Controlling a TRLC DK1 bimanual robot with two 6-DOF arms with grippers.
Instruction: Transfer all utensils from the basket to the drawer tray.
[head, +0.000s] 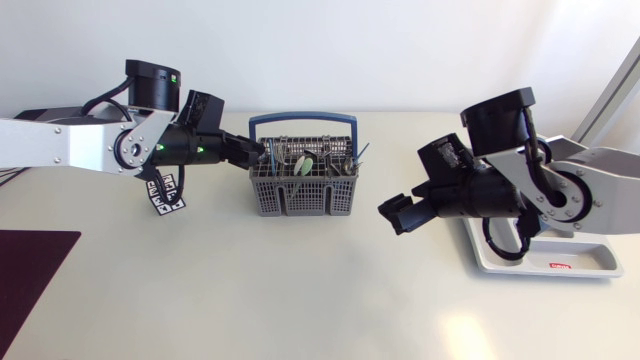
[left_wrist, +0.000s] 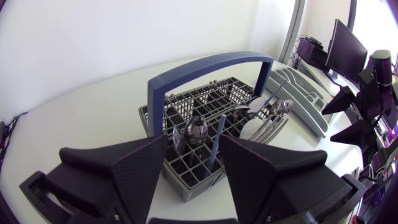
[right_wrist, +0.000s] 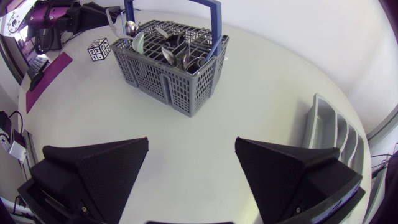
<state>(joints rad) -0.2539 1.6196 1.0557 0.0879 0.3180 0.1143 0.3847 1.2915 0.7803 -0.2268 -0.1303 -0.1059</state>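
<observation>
The grey mesh basket (head: 300, 185) with a blue handle (left_wrist: 211, 65) stands mid-table and holds several utensils, among them spoons (left_wrist: 196, 129) and a blue-handled piece (left_wrist: 216, 144). My left gripper (head: 262, 152) is at the basket's left end, just over its rim. Its fingers (left_wrist: 134, 168) stand apart on either side of the blue handle and a spoon without touching them. My right gripper (head: 400, 212) hangs open and empty to the right of the basket (right_wrist: 174, 62). The grey drawer tray (head: 590, 268) lies at the far right, largely under my right arm.
A small black-and-white marker cube (head: 165, 195) sits left of the basket, below my left arm. A dark mat (head: 30, 265) covers the table's front left corner. Bare tabletop lies between the basket and the tray (right_wrist: 333, 134).
</observation>
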